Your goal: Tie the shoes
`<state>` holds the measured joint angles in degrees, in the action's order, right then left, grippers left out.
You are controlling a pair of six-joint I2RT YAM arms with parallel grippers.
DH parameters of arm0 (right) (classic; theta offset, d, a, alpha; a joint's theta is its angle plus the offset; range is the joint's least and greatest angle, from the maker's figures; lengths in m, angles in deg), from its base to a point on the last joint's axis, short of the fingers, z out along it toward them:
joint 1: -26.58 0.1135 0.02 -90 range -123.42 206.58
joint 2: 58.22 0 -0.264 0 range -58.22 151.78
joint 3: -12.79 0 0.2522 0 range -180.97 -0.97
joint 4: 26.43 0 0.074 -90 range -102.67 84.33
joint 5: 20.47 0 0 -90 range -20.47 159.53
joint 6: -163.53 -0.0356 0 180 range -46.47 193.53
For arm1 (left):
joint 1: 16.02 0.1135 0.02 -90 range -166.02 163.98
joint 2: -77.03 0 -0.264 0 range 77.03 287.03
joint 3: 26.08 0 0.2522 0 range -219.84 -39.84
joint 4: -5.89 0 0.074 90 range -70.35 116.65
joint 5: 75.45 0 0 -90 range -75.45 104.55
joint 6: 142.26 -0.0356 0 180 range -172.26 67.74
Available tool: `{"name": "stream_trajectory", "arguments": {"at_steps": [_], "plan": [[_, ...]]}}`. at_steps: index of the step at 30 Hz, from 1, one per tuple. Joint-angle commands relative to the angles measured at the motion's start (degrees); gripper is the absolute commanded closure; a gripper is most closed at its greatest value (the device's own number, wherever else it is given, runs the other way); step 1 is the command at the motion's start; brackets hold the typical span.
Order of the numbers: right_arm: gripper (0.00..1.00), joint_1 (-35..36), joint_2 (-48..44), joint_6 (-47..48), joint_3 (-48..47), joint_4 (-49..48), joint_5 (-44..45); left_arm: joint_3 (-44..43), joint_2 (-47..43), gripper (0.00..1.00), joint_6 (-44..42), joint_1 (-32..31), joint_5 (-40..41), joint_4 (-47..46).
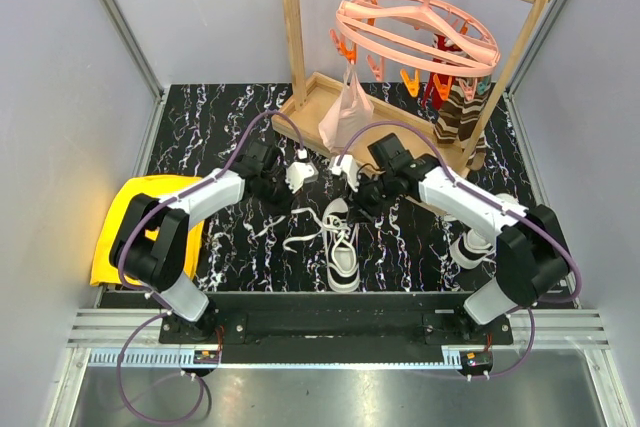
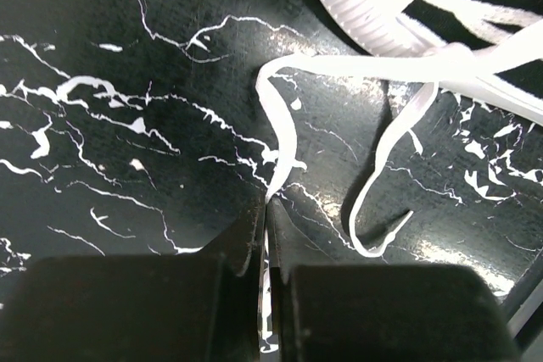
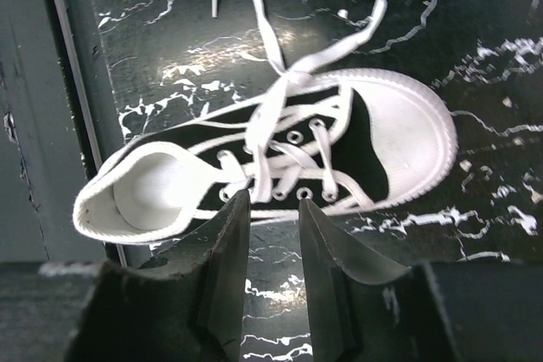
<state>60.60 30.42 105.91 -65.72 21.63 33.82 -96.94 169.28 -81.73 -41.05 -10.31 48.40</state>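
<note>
One black-and-white sneaker (image 1: 342, 250) lies at the table's front centre, toe pointing to the back, its long white laces (image 1: 300, 229) untied and spread to the left. A second sneaker (image 1: 469, 246) stands by the right arm, partly hidden. My left gripper (image 1: 279, 191) is shut on one lace (image 2: 284, 137) near its end, low over the table; the shoe's sole (image 2: 365, 6) shows at the top right of that view. My right gripper (image 3: 273, 198) is open and empty, its tips just beside the eyelets of the sneaker (image 3: 280, 158).
A yellow cloth (image 1: 135, 227) lies at the left edge. A wooden rack (image 1: 293, 37) stands at the back with a pink clip hanger (image 1: 415, 32), a plastic bag (image 1: 345, 115) and brown striped socks (image 1: 458, 119).
</note>
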Motion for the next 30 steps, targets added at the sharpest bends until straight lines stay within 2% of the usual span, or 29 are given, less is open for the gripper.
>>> {"name": "stream_trajectory", "arguments": {"at_steps": [1, 8, 15, 20, 24, 30], "plan": [[0.61, 3.58, -1.19, 2.77, -0.03, -1.87, -1.22, -0.55, 0.30, 0.97, 0.38, 0.25, 2.18, 0.34], [0.57, 8.25, -0.31, 3.57, 0.59, -5.99, -0.68, -2.66, 4.07, 0.96, 2.84, 0.78, 2.63, 2.44], [0.51, 12.82, 0.57, -5.22, 5.50, -27.93, 2.39, -4.95, 7.24, 0.95, 3.81, 2.01, 1.40, 4.73], [0.51, 17.73, 4.60, -6.71, 6.92, -33.69, 4.67, -5.92, 8.48, 0.95, 4.16, 2.71, 0.43, 6.66], [0.51, 20.81, 6.98, -7.25, 8.59, -42.54, 7.66, -5.48, 8.30, 0.94, 5.13, 3.42, -1.68, 7.72], [0.51, 23.37, 12.25, -6.98, 8.33, -46.52, 9.95, -4.95, 8.83, 0.93, 5.22, 3.50, -3.00, 8.42]]}}
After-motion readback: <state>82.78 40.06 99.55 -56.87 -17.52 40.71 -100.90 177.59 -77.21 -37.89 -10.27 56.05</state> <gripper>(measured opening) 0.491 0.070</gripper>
